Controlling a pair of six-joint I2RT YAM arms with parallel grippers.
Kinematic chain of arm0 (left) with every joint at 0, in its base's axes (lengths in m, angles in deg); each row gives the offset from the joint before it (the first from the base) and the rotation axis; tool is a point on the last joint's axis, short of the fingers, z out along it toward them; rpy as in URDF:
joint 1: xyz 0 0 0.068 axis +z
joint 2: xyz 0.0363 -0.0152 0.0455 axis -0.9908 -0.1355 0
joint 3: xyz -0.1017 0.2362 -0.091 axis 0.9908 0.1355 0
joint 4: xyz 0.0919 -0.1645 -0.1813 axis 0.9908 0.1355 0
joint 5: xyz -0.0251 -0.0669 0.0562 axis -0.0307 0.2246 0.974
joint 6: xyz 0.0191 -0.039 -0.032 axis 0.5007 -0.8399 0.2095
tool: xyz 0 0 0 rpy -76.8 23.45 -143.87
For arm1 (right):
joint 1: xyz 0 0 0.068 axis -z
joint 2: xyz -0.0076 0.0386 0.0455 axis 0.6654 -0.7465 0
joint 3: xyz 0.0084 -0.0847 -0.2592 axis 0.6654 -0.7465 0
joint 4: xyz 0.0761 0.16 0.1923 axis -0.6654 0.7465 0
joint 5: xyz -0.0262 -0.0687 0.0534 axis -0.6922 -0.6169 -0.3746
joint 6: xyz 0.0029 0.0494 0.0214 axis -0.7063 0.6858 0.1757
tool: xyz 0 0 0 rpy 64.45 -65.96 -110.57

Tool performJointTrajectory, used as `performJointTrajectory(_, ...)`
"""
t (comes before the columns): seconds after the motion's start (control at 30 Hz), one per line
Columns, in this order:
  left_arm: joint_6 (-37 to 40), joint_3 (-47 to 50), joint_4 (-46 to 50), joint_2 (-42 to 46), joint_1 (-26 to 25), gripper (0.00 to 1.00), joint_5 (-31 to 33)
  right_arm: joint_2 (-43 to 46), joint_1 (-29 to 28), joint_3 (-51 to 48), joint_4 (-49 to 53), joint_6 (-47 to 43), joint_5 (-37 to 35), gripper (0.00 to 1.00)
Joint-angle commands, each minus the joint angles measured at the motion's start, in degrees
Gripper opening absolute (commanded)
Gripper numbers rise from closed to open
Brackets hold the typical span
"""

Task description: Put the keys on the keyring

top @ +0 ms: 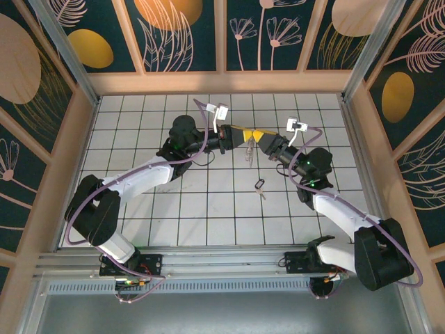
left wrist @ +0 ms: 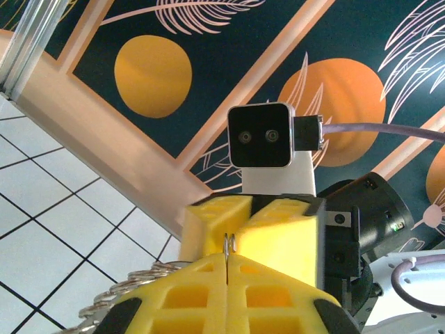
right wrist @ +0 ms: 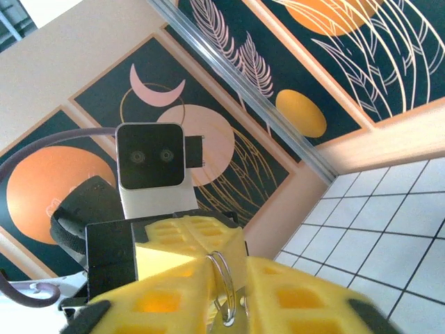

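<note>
Up in the upper middle of the top view, the left gripper (top: 240,133) is clamped on the keyring (top: 248,154), its jaws pressed flat together on the wire. The right gripper (top: 257,135) meets it tip to tip, still closing on the same ring. Both arms reach inward with bent elbows. The silvery loop hangs beneath the tips. One black-headed key (top: 260,185) lies on a white tile (top: 278,191) lower in frame.

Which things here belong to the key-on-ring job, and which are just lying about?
Part of the job:
keyring, hanging where the two grippers meet
black-headed key, loose on the tiles, apart from both grippers
left gripper, shut on the keyring
right gripper, fingers either side of the keyring

Just surroundings:
white tiled table
patterned wall panels
</note>
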Motion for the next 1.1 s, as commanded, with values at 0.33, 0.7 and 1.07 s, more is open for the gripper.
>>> performJointTrajectory(0.33,-2.8,0.45,-2.2,3.15,-0.26,0.47,9.04,-0.2,-0.06,1.05,-3.02,0.28,-2.19,0.0)
performJointTrajectory(0.7,-12.88,5.88,-11.22,7.08,-0.25,0.61,19.24,-0.3,-0.77,0.61,-5.38,8.72,-10.92,0.0)
performJointTrajectory(1.07,-18.48,7.29,-17.61,2.68,-0.61,0.47,17.36,-1.7,-2.96,2.32,-5.84,10.25,-14.03,0.0)
